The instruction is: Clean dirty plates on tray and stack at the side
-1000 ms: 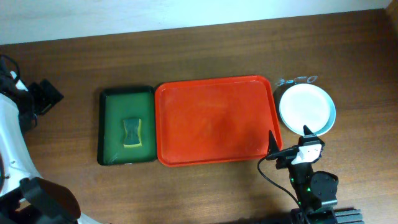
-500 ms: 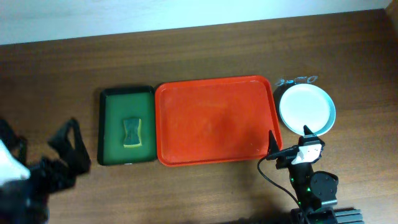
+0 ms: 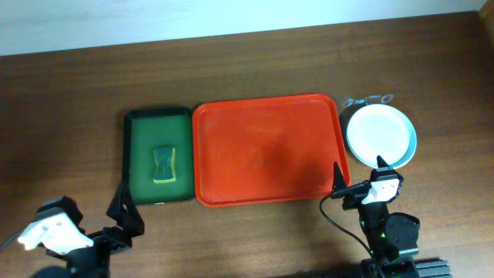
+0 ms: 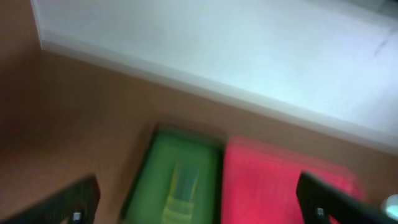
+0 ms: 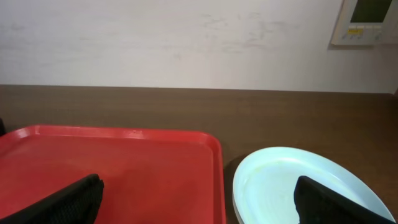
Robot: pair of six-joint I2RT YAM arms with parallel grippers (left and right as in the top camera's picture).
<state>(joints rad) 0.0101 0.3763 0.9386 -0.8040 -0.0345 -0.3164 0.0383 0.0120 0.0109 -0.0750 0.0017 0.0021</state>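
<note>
table (image 3: 77, 93): dark brown wood; pale wall along its 12 o'clock edge
red tray (image 3: 266, 150): centre of the table, long side running 9 to 3 o'clock; right wrist view shows its rim (image 5: 124, 132) and its corner nearest the plates
plates (image 3: 380, 135): stacked on the table at 3 o'clock of the red tray, just beside its rim, not on it; white plate on top, pale mint edge showing beneath from 3 to 5 o'clock; number in the stack not clear; right wrist view shows the stack (image 5: 305, 186) beside the tray's corner
green tray (image 3: 158, 157): at 9 o'clock of the red tray, rims side by side; whether they touch, cannot tell
sponge (image 3: 164, 164): yellow-green, lying in the green tray
left gripper (image 3: 126, 210): at 7 o'clock of the green tray, over bare table; left wrist view is blurred, but its fingers (image 4: 74, 199) sit far apart at the frame corners, so the jaws are spread, nothing between them
right gripper (image 3: 359, 177): at 5 o'clock of the red tray, at 6 o'clock of the plates; fingers (image 5: 78, 196) wide apart, holding nothing
small glinting item (image 3: 369, 99): at 12 o'clock of the plates; too small to identify
</note>
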